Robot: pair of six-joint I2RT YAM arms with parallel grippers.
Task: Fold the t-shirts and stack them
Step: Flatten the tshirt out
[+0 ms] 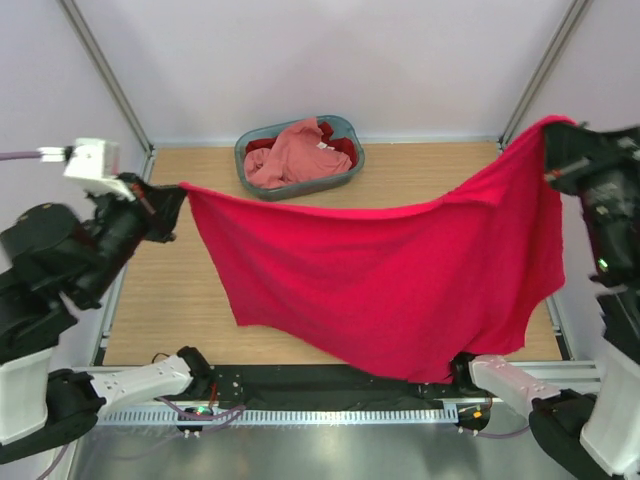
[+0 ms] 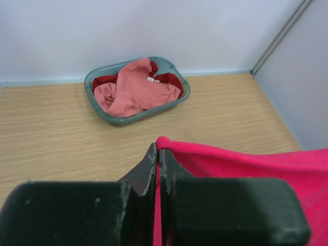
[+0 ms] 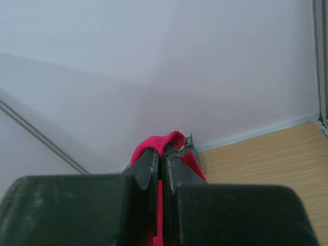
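Aloft, fuzzy crimson cloth, sagging between left gripper and right gripper

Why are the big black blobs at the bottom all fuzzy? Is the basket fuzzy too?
Left wrist view: the left gripper sits very close to the lens, so its body blurs, while the basket looks fairly sharp. Right wrist view: same soft blur on the right gripper. Top view: even light, no glare, the crimson cloth clear.

Premises: robotics lab test cell. Evidence: plain white panel walls on metal posts; wood-topped table; robot arms bolted to a metal rail.
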